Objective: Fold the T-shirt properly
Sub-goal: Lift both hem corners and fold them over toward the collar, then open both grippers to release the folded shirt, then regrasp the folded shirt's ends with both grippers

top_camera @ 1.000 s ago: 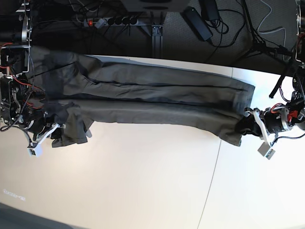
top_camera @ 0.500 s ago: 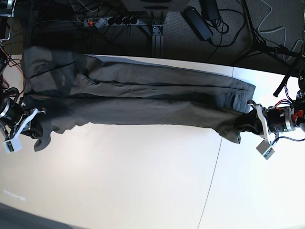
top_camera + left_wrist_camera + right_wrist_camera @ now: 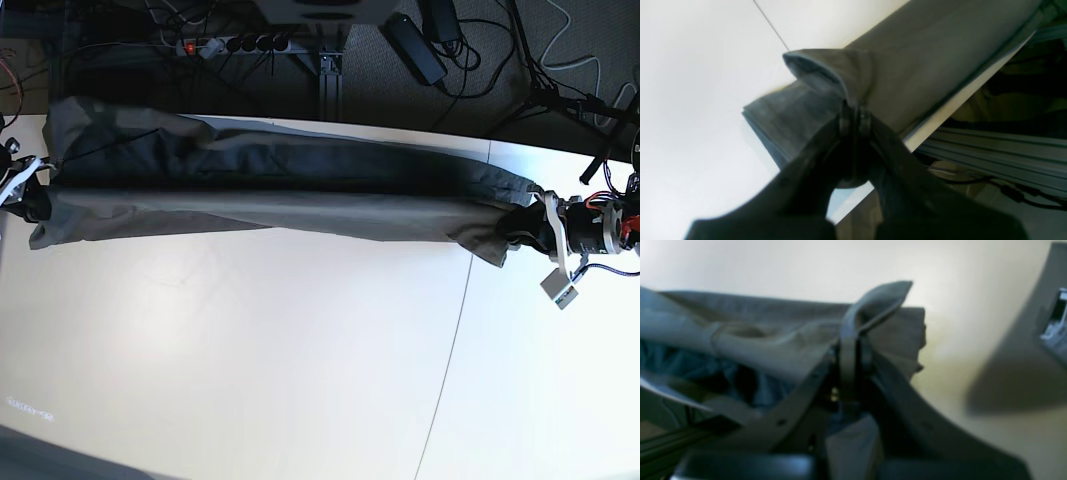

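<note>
Black left tool (image 3: 853, 113) is pinched tight on one end of the dark grey-olive cotton T-shirt (image 3: 290, 190); the right tool (image 3: 853, 350) likewise clamps the opposite end, though that view is blurred. Between them the shirt stretches as a long band along the white desk's (image 3: 300, 350) far edge. Lengthwise folding is still under way; crosswise folds remain.

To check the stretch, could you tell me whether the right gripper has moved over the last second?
Yes. The right gripper, clamping the T-shirt, moved outward and up toward the table's far left corner.
</note>
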Action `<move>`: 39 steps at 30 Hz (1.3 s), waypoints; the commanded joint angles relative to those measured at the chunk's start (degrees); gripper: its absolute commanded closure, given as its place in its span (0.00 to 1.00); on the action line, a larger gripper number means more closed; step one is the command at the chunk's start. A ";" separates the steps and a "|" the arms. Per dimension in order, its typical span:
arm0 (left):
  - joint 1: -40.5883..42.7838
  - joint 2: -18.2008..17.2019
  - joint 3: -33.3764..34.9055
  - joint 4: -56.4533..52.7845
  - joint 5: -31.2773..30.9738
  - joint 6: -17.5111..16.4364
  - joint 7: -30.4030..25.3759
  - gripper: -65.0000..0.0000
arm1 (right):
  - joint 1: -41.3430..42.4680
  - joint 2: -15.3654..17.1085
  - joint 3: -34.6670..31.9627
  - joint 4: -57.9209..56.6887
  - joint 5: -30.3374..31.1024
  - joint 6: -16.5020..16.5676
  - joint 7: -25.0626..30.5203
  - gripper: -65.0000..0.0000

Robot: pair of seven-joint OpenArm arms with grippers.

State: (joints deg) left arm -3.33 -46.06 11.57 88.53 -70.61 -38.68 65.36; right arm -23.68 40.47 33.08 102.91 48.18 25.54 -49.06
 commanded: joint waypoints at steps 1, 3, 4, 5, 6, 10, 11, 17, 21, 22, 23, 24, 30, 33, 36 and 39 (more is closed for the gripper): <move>-0.92 -1.44 -0.66 0.76 -1.20 -1.32 -0.57 1.00 | -0.44 1.29 0.76 0.85 0.26 3.87 1.03 1.00; -0.90 -1.42 -0.66 0.76 -1.73 -1.32 -0.55 1.00 | -0.94 0.90 0.76 0.79 0.24 3.87 1.05 1.00; -0.92 -1.42 -0.66 0.76 -1.81 -1.32 -0.55 1.00 | -0.94 0.50 0.76 0.72 0.02 3.87 1.05 1.00; -0.90 -1.42 -0.66 0.76 -1.90 -1.32 -0.55 1.00 | -0.94 0.22 0.76 0.70 -0.17 3.85 1.05 1.00; -0.90 -1.42 -0.66 0.76 -1.92 -1.32 -0.35 1.00 | -0.92 -0.02 0.76 0.68 -0.20 3.85 1.07 1.00; -0.35 -1.44 -0.66 0.76 -1.84 -1.32 0.44 0.69 | -0.94 -0.98 0.76 0.46 -0.44 3.85 1.53 1.00; -0.02 -1.44 -0.66 0.76 -1.79 -1.32 0.46 0.63 | -0.92 -1.31 0.76 0.35 -0.63 3.85 1.79 1.00; 2.60 -1.44 -0.66 0.76 -1.07 -1.32 -0.17 0.61 | -0.85 -3.43 0.76 0.31 -4.76 3.82 4.31 0.52; 2.56 -1.40 -2.84 0.76 -0.26 -1.32 -1.77 0.61 | -0.74 -3.69 0.83 0.33 -5.99 3.82 5.79 0.43; 2.56 -1.42 -4.35 0.76 -0.24 -1.32 -1.95 0.61 | -0.59 -3.69 0.83 0.33 -5.97 3.82 5.79 0.43; 2.56 -1.40 -6.19 0.76 -0.24 -1.32 -1.95 0.61 | -0.44 -3.69 0.83 0.33 -5.97 3.82 5.79 0.43; 2.56 -1.42 -8.22 0.76 -0.31 -1.32 -1.97 0.61 | -0.15 -3.72 0.83 0.37 -5.95 3.82 5.77 0.43; 3.15 -1.46 -17.86 0.76 -0.35 -1.32 -2.12 0.54 | 1.88 -4.31 0.81 0.44 -2.54 3.87 5.49 0.43; 5.77 -1.44 -18.67 0.76 -0.22 -1.32 -3.34 0.42 | 2.12 -4.42 0.81 0.44 0.31 3.87 4.11 0.43; 9.62 -1.40 -18.67 0.76 2.49 -1.32 -7.61 0.41 | 2.08 -4.85 0.81 0.44 0.28 3.87 4.02 0.63; 12.33 -1.38 -18.67 0.76 5.88 -1.32 -11.45 0.41 | 2.08 -5.97 0.81 0.42 0.48 3.87 4.09 1.00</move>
State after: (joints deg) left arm 9.76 -46.00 -6.39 88.53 -63.79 -38.74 55.07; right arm -22.02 33.36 33.15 102.63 48.01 25.54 -46.11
